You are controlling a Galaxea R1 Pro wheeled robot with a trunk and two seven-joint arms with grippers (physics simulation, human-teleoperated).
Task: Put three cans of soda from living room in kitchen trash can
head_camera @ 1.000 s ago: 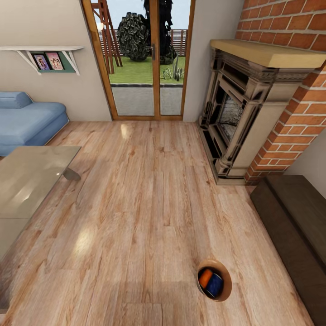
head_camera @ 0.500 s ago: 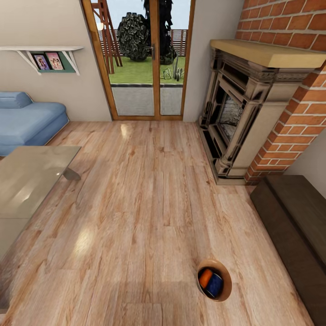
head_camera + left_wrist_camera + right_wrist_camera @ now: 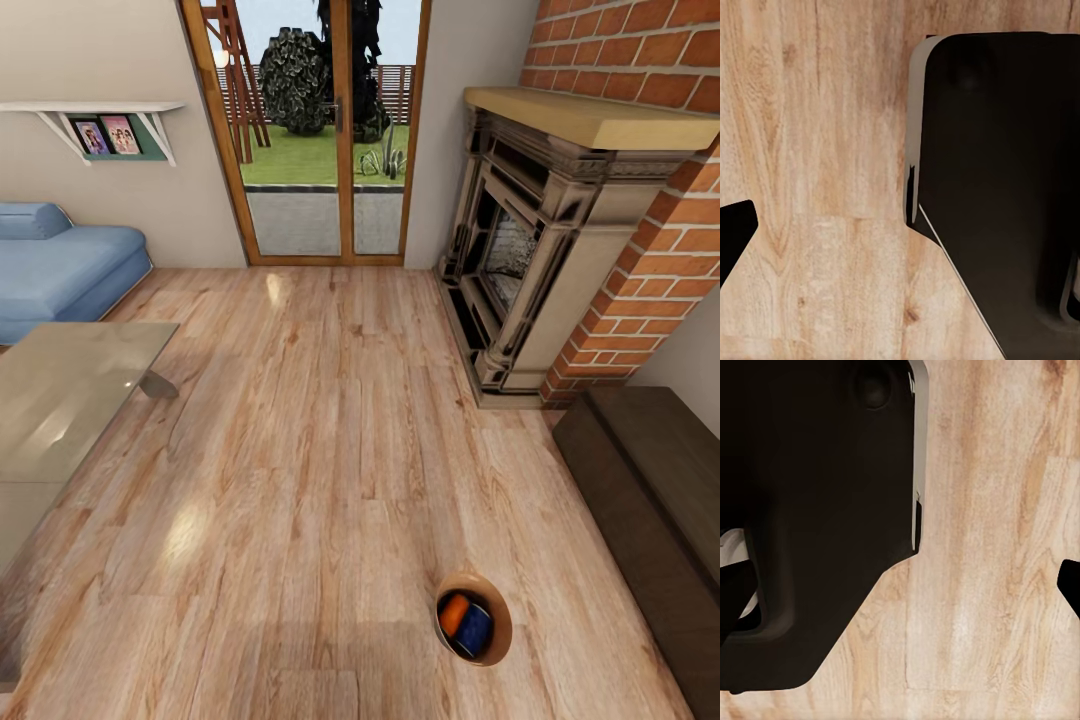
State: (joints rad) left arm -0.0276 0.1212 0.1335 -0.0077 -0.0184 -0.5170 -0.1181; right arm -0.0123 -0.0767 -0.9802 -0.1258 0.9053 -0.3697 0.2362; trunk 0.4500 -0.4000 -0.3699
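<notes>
The tash can (image 3: pixel 500 610), a small round bin with a coppery inside, stands on the wooden floor at the lower right of the head view, in the living room. Inside it lie an orange can of soda (image 3: pixel 453 613) and a dark blue can of soda (image 3: pixel 476 630), side by side. The kitchen is out of view. My left gripper (image 3: pixel 900 240) hangs over bare floor beside the robot's black base, one dark fingertip (image 3: pixel 733 234) at the picture's edge. My right gripper (image 3: pixel 907 585) hangs likewise, its fingertip (image 3: pixel 1071 585) at the edge. Nothing sits between the fingers.
A glass coffee table (image 3: pixel 60 400) and a light-blue sofa (image 3: pixel 60 265) stand at the left. The brick fireplace (image 3: pixel 530 270) and a long dark low cabinet (image 3: pixel 650 480) line the right. Wood-framed glass doors (image 3: pixel 310 150) are straight ahead, with open wooden floor (image 3: pixel 320 450) between.
</notes>
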